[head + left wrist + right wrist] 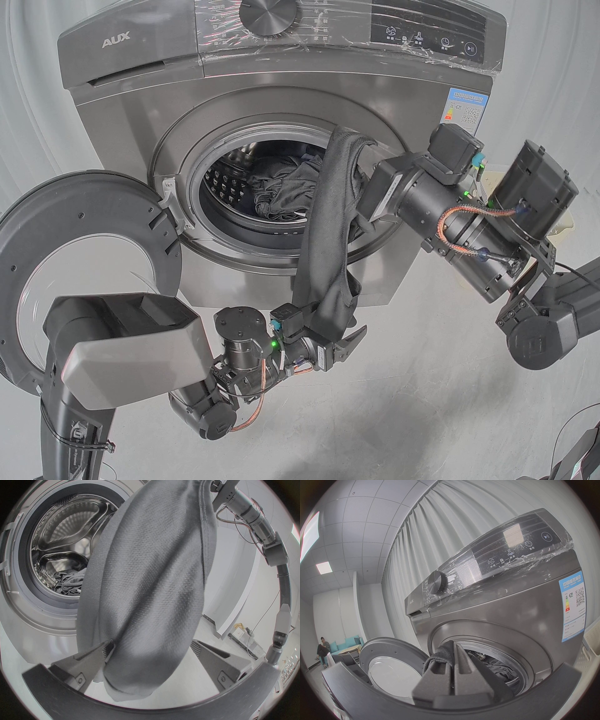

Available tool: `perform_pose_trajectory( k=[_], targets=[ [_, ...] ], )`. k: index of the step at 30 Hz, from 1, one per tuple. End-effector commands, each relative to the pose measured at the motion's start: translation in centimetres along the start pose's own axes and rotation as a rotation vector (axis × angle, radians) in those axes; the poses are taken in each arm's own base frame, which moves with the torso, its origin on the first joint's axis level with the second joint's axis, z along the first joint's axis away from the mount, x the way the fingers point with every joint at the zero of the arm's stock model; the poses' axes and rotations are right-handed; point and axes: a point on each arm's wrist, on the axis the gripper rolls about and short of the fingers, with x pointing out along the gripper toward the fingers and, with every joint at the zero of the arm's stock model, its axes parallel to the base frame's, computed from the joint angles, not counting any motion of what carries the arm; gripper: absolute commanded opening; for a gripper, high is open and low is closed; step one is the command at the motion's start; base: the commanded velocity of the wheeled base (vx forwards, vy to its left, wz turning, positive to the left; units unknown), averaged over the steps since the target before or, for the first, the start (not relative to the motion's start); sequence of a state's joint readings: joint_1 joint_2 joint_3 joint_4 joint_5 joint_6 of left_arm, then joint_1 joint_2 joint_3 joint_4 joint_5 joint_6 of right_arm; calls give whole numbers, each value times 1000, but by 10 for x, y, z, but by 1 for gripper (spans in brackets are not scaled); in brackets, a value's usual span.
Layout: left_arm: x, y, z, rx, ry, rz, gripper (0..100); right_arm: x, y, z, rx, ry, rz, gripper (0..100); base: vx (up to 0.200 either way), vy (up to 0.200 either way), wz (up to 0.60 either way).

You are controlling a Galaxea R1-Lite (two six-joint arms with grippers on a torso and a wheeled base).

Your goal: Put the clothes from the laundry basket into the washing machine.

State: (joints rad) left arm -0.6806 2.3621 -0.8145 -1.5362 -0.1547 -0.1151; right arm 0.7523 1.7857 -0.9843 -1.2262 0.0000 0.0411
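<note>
A long dark grey garment point(328, 237) hangs in front of the washing machine's drum opening point(219, 187). My right gripper point(453, 661) is shut on its top end, right at the opening's rim. The garment's lower end point(150, 589) droops between the spread fingers point(87, 661) of my left gripper point(340, 347), which is open below the machine's front. The cloth touches one of its fingers. More dark clothes point(284, 187) lie bunched inside the drum point(68, 581).
The round door point(81, 237) stands swung open to the left, close by my left arm. A white perforated basket point(592, 636) sits against the machine's right side, behind my right arm. Bare pale floor point(425, 387) lies in front.
</note>
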Motion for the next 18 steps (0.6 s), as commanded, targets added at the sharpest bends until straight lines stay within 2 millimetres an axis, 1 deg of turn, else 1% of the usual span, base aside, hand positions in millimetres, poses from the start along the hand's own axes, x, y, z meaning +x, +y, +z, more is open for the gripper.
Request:
perform_pose_trajectory(
  k=[1, 2, 3, 5, 6, 11, 13, 14, 17, 18],
  targets=[
    [10, 6, -8, 0, -2, 11, 100, 0, 0, -3, 1, 6, 1, 0, 0, 0, 0],
    [10, 6, -8, 0, -2, 11, 100, 0, 0, -3, 1, 6, 1, 0, 0, 0, 0],
    [14, 10, -11, 2, -13, 53, 100, 0, 1, -3, 1, 6, 2, 0, 0, 0, 0],
    [16, 12, -12, 5, -25, 81, 100, 0, 0, -3, 5, 6, 1, 0, 0, 0, 0],
    [16, 12, -11, 5, -29, 84, 0, 0, 0, -2, 5, 6, 1, 0, 0, 0, 0],
    [16, 13, -8, 5, -38, 94, 0, -1, 0, -3, 6, 4, -1, 0, 0, 0, 0],
    [14, 13, -3, 6, -46, 96, 0, -1, -2, -2, 4, 1, -5, 0, 0, 0, 0],
    [11, 12, 5, 7, -58, 96, 0, -2, -3, -2, 5, 2, -8, 0, 0, 0, 0],
    [-1, 9, 19, 10, -70, 96, 0, -2, -6, 0, 8, -1, -18, 0, 0, 0, 0],
    [-10, 6, 31, 10, -80, 89, 0, -3, -7, 2, 13, -7, -21, 0, 0, 0, 0]
  ],
)
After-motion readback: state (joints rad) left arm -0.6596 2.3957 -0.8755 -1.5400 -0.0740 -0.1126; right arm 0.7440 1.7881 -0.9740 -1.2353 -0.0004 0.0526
